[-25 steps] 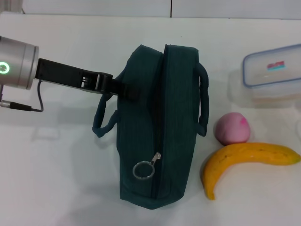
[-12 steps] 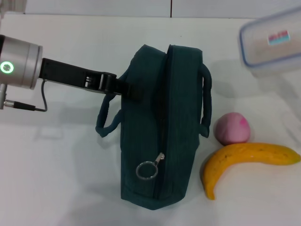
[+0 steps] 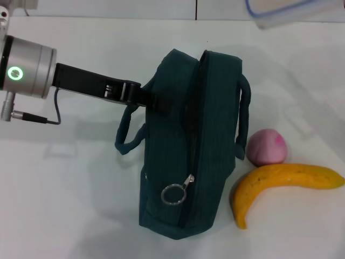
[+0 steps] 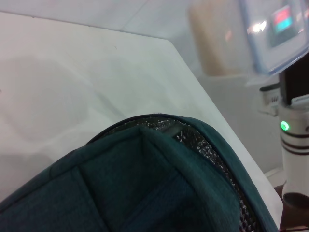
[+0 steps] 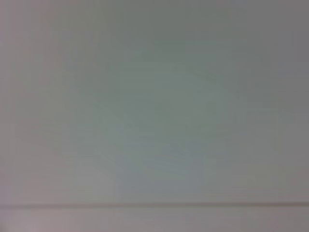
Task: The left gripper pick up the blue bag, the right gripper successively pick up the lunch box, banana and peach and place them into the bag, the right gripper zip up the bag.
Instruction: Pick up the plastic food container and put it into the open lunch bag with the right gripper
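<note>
One left pincer (image 3: pixel 156 101) grips the blue bag (image 3: pixel 188 162); right pincer unseen.

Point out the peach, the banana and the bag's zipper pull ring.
peach (image 3: pixel 266 147), head view, middle of fruit.
banana (image 3: pixel 285 177), head view, mid-curve.
zipper pull ring (image 3: pixel 173 195), head view, metal ring.

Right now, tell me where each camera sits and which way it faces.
Head: above, looking down at the table, bag, peach, banana and lunch box at the top edge; left gripper at the bag.
Left wrist: beside the bag, facing across its open top toward the raised lunch box; own fingers unseen.
Right wrist: shows only a blank surface.
Head and left wrist share bag and lunch box.
</note>
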{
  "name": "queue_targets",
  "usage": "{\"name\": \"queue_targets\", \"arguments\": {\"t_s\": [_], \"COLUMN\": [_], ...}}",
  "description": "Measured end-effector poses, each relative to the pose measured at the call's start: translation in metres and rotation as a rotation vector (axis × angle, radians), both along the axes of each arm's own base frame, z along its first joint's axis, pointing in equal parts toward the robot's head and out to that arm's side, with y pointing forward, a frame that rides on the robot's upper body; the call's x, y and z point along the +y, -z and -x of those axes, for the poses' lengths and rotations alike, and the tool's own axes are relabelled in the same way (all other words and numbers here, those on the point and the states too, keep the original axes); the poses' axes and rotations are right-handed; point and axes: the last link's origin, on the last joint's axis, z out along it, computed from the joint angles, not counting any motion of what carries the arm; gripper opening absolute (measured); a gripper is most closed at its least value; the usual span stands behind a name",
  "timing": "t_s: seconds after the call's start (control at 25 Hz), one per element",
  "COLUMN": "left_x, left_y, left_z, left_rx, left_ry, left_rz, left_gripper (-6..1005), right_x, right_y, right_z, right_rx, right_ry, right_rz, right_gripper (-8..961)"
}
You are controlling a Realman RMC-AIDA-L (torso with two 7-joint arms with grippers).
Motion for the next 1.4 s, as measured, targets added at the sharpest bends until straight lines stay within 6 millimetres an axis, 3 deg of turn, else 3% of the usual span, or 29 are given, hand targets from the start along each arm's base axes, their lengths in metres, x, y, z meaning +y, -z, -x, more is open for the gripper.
{"name": "queue_targets", "arguments": {"t_s": [0.2, 0.4, 0.68, 1.0, 1.16, 1.4], "left_x": [0.004, 0.01, 0.013, 0.014, 0.014, 0.015], "left_y": [0.001, 0.001, -0.001, -0.002, -0.001, 0.004], "left_z": [-0.004, -0.006, -0.004, -0.004, -0.005, -0.009], "left_rx": [0.005, 0.012, 0.019, 0.021, 0.021, 0.014], "left_ry": [0.007, 0.01, 0.008, 0.01, 0.015, 0.041], "left_rz": [-0.013, -0.044, -0.064, -0.067, -0.067, -0.057], "left_gripper": [54, 54, 54, 54, 55, 55], "right_x": [0.009, 0.003, -0.012, -0.022, -0.024, -0.02], "right_y": [0.011, 0.031, 0.042, 0.043, 0.045, 0.056], "right_z": [0.03, 0.038, 0.021, -0.023, -0.02, 0.001], "right_rx": [-0.019, -0.081, -0.152, -0.329, -0.411, -0.531], "right_ry": [-0.102, -0.153, -0.143, -0.022, -0.08, -0.205], "right_rz": [0.052, 0.146, 0.21, 0.215, 0.183, 0.147], "right_gripper": [119, 134, 155, 179, 192, 210]}}
